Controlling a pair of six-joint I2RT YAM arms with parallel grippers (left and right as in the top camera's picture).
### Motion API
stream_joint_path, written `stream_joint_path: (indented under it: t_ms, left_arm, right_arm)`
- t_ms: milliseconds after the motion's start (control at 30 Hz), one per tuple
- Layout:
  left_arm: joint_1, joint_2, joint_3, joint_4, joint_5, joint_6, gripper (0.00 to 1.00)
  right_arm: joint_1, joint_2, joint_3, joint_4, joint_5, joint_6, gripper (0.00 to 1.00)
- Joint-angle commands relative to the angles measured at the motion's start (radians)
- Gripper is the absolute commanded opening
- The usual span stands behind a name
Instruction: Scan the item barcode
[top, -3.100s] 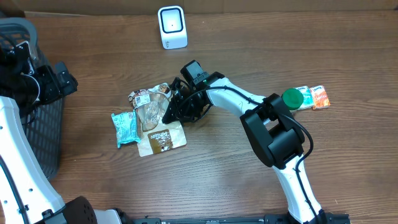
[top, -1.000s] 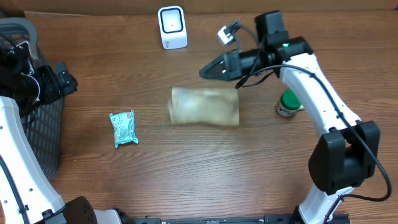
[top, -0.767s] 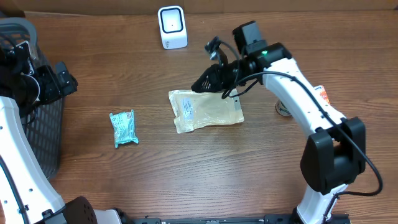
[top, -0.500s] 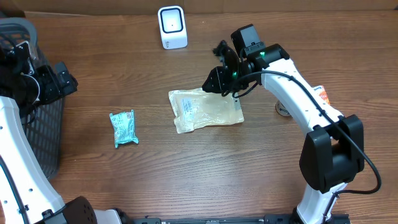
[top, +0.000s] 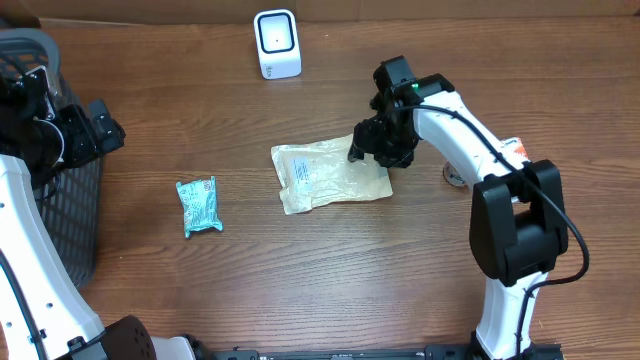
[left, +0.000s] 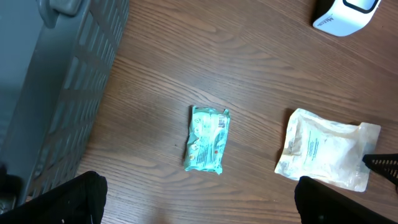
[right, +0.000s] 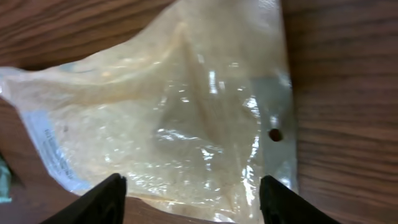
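Here, your right end effector (top: 374, 152) stands, fingers apart, over the pouch's (top: 325, 178) right edge. The pouch lies flat on the bench (top: 200, 300), well apart from the scanner (top: 277, 43), so it probably needs lifting.

Wood table (top: 200, 290), clear pouch (top: 325, 178), teal packet (top: 201, 205), scanner (top: 276, 43)

No text resolves to legible characters.

- White box-shaped barcode scanner (left: 341, 17), at the far edge of the wooden desk (top: 300, 290): short dark word on its base, unreadable.
- Clear flat plastic pouch (top: 322, 180), desk centre: white printed label (left: 313, 147), lines illegible.
- Teal foil packet (left: 207, 140), toward the left edge: barcode patch (left: 222, 121), digits unresolved.
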Motion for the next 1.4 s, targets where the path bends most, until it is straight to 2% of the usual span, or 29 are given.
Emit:
stream_joint_path:
  t_ms: [0,200,400,600,700,967,1067,1233,1367]
  left_arm:
    - [-0.002,0.006,0.020,-0.002,0.015,0.014,1.00]
    - [-0.002,0.006,0.020,-0.002,0.015,0.015,0.99]
    - [-0.002,0.006,0.020,-0.002,0.015,0.015,1.00]
    - [-0.002,0.005,0.021,0.040,0.004,0.021,1.00]
    - [-0.002,0.005,0.021,0.012,0.004,0.022,1.00]
    - [-0.002,0.005,0.021,0.013,0.010,0.020,1.00]
    - [-0.002,0.005,0.021,0.013,0.043,-0.037,1.00]
    - [-0.002,0.005,0.021,0.013,0.141,-0.228,1.00]
    - [-0.002,0.005,0.021,0.026,0.154,-0.275,1.00]
  right_arm:
    - [-0.061,-0.008,0.002,-0.012,0.017,0.015,0.70]
    - [-0.130,-0.008,-0.002,-0.049,-0.005,-0.057,0.71]
    - [-0.131,0.002,-0.016,-0.025,0.001,-0.111,0.75]
    - [-0.131,0.027,-0.016,-0.004,-0.001,-0.204,0.75]
    - [-0.131,0.040,-0.016,0.001,-0.002,-0.231,0.75]
    - [-0.131,0.086,-0.016,0.023,-0.004,-0.237,0.76]
    - [-0.131,0.097,-0.017,0.030,-0.021,-0.253,0.76]
    - [-0.131,0.126,-0.017,0.028,-0.074,-0.286,0.76]
    - [-0.131,0.153,-0.033,0.030,-0.117,-0.312,0.76]
